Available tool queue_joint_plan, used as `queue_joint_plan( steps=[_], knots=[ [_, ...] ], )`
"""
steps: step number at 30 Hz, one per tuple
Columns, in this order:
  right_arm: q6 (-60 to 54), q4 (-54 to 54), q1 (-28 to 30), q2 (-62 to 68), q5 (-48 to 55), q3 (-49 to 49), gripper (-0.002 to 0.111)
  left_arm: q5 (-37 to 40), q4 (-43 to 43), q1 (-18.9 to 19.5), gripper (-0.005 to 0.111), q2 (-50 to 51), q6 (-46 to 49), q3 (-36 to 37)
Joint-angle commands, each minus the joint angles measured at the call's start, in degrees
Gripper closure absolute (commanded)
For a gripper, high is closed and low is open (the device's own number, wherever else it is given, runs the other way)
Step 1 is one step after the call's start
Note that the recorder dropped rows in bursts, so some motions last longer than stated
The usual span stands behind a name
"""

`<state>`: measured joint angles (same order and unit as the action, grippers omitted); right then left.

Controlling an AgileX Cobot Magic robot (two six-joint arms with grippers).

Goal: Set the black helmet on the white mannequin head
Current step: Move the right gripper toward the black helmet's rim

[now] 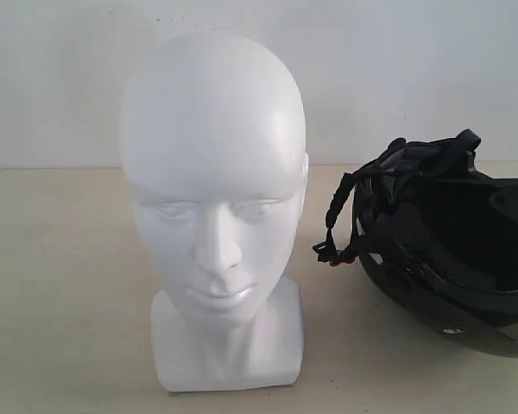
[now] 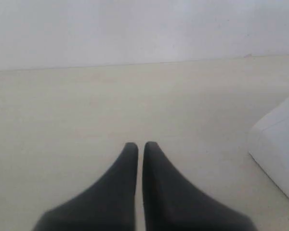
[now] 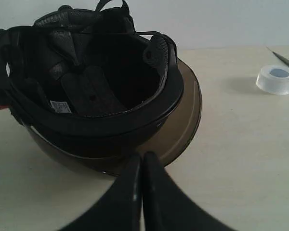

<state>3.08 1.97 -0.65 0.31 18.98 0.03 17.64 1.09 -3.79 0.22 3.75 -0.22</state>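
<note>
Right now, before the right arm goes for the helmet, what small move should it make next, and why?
Probably open the right gripper first. Its jaws are shut and empty, close in front of the visor of the black helmet, which lies open side up on the table, apart from the white mannequin head. Shut jaws cannot take the rim.

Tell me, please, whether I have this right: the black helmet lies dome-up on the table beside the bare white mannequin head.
Not quite: the black helmet lies dome-down, its padded inside exposed, as the right wrist view shows. It is on the table beside the bare white mannequin head.
</note>
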Motion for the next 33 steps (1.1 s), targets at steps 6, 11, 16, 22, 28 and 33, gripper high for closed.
queue_joint_plan(
  steps=[6, 11, 16, 22, 28, 33],
  knots=[
    [-4.0, 1.6, 0.2, -0.3, -9.0, 0.0, 0.108, 0.0, 0.0, -0.1, 0.102, -0.2, 0.4, 0.2],
    [-3.9, 1.6, 0.2, -0.3, -17.7, 0.0, 0.108, 0.0, 0.0, -0.1, 0.102, -0.2, 0.4, 0.2],
    [-3.6, 1.6, 0.2, -0.3, -17.5, 0.0, 0.108, 0.0, 0.0, -0.1, 0.102, -0.2, 0.4, 0.2],
    [-3.6, 1.6, 0.2, -0.3, -17.5, 0.0, 0.108, 0.0, 0.0, -0.1, 0.102, -0.2, 0.4, 0.2],
    [-0.3, 1.2, 0.2, -0.3, -42.3, 0.0, 0.108, 0.0, 0.0, -0.1, 0.102, -0.2, 0.4, 0.2],
    [21.2, -2.0, 0.2, -0.3, -47.1, -5.7, 0.108, 0.0, 0.0, -0.1, 0.102, -0.2, 0.4, 0.2]
  ],
)
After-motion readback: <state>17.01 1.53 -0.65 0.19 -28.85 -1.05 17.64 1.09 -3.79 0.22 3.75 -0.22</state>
